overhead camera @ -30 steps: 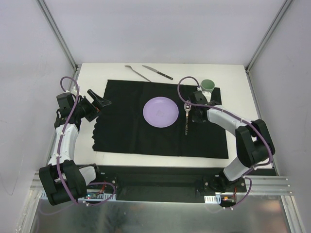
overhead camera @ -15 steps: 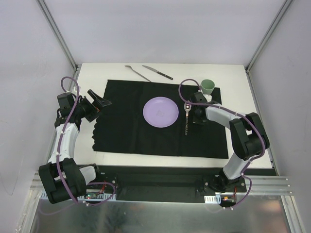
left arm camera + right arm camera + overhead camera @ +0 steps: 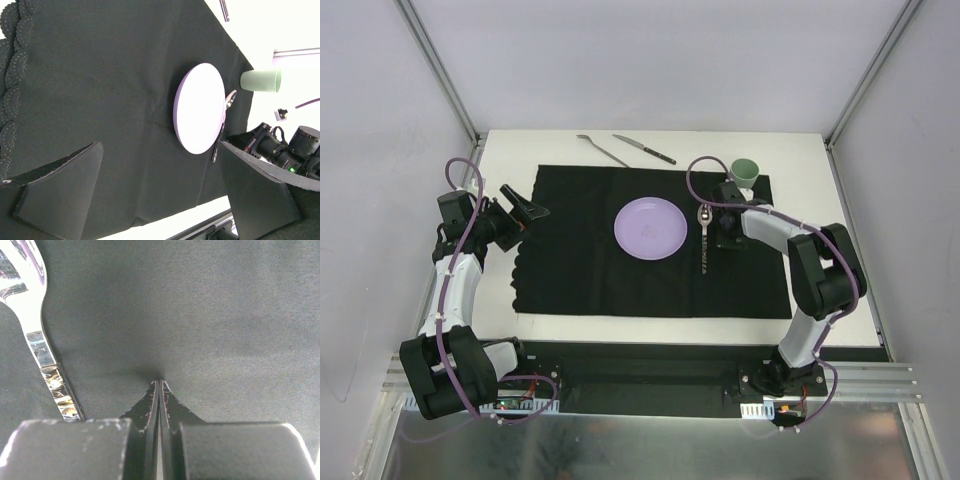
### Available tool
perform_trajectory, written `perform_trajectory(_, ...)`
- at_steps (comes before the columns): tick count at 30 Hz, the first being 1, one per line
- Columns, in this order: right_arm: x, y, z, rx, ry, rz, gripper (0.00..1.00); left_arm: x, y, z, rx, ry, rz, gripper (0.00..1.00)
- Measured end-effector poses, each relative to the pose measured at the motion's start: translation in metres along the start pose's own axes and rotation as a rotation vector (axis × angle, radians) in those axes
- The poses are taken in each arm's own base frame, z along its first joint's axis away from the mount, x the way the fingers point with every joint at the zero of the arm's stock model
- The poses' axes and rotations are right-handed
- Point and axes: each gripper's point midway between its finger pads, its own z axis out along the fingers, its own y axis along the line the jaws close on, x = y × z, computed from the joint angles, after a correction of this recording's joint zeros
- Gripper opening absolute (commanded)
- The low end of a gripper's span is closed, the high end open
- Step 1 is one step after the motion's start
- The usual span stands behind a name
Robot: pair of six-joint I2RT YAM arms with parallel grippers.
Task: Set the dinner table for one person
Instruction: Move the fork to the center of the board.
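The white dinner table (image 3: 800, 150) carries a black mat (image 3: 580, 260). On the mat lie a purple plate (image 3: 650, 228) and, just right of it, a spoon (image 3: 703, 240). My right gripper (image 3: 725, 224) is shut beside the spoon, holding nothing. In the right wrist view its tips (image 3: 160, 382) press into the mat (image 3: 210, 310) and leave a small dimple, with the spoon (image 3: 37, 340) to their left. My left gripper (image 3: 525, 208) hovers open over the mat's left edge. In the left wrist view the left gripper (image 3: 160, 145) has nothing between its fingers; plate (image 3: 200, 107) and spoon (image 3: 222, 122) lie beyond.
A green cup (image 3: 745, 172) stands at the mat's far right corner, close behind my right wrist, and shows in the left wrist view too (image 3: 260, 80). A fork (image 3: 603, 150) and a knife (image 3: 643, 148) lie on the bare table beyond the mat. Grey frame rails edge the table.
My right gripper has slid away from me with its tips on the mat. The mat, plate and spoon have shifted slightly toward the far side with it. The left arm has not moved.
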Motion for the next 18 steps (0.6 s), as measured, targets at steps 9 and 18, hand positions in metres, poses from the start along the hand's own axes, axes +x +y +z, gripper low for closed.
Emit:
perform_trajectory(9,-0.006,0.002,0.002,0.000,0.001,-0.008,0.01,0.000,0.000,0.000,0.000,0.000,0.001,0.99)
perform_trajectory(18,-0.008,-0.004,-0.016,-0.017,-0.045,-0.009,0.01,0.000,0.000,0.000,0.000,0.000,0.003,0.99)
